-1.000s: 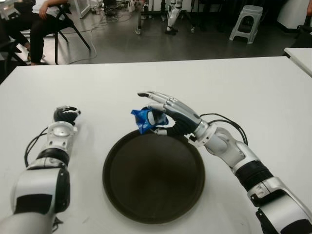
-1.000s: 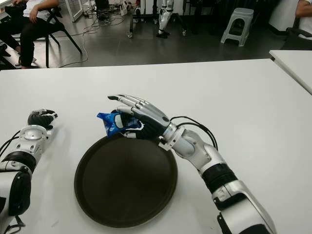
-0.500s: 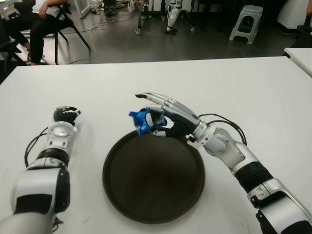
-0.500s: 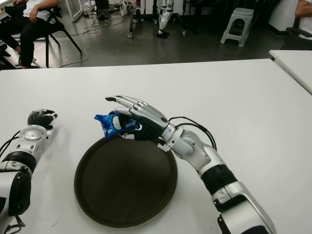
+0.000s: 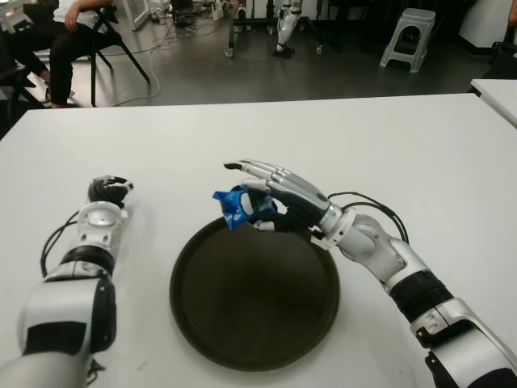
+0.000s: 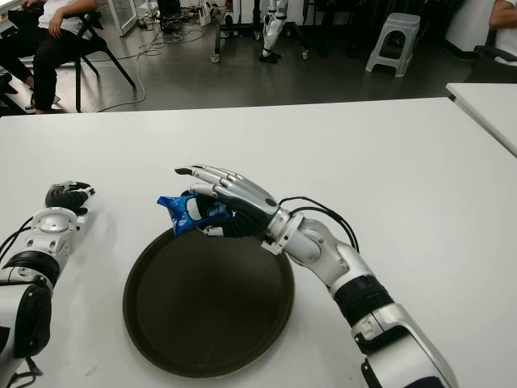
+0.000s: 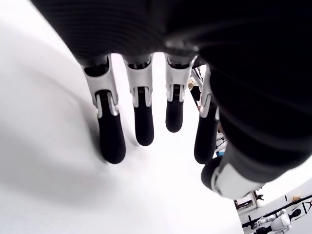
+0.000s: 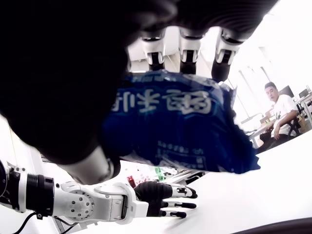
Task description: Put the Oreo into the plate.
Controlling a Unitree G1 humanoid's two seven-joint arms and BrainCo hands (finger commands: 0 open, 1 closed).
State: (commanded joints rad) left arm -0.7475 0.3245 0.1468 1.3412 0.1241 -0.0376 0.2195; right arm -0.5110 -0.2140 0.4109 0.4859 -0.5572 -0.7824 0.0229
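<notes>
A: How much of the Oreo pack (image 5: 240, 205) shows in the eye views?

B: Only its left end. The right hand (image 5: 275, 196) covers the rest, and the print is too small to read there.

A: And in the right wrist view?

B: The dark palm fills the upper left of the frame and hides one side of the pack. The plate (image 8: 278, 227) is just a dark sliver cut by the lower right corner.

A: The person (image 5: 56, 32) at the upper left?

B: Cut by the top edge; only legs and an arm show.

A: The left hand (image 6: 69, 195)?

B: Its palm faces down, so the underside is hidden.
</notes>
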